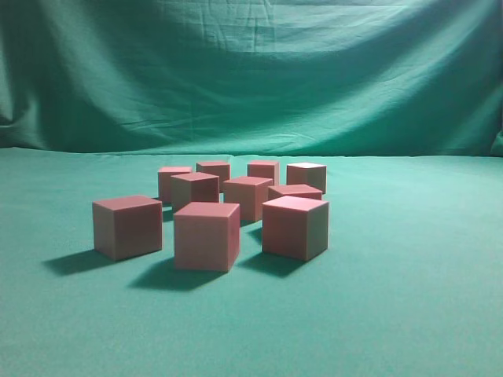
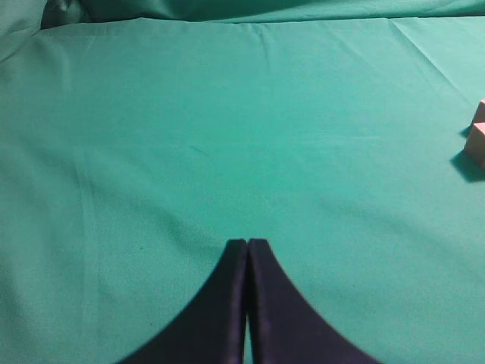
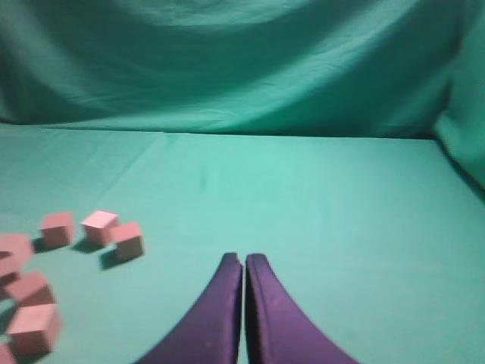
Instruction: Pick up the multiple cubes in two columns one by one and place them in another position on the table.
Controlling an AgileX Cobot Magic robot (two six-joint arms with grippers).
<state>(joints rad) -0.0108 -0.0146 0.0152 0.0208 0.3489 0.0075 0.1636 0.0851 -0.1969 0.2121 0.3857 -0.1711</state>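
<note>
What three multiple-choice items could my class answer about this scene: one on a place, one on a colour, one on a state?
1. In the right wrist view, where do the cubes lie relative to the right gripper?
A. on the left of the picture
B. on the right of the picture
C. between its jaws

2. What colour is the table?
A. white
B. green
C. black

3. How is the right gripper?
A. wide open
B. shut on a cube
C. shut and empty

Answers:
1 A, the cubes cluster at that view's left edge.
2 B, its surface is green all over.
3 C, the jaws meet with nothing between them.
</note>
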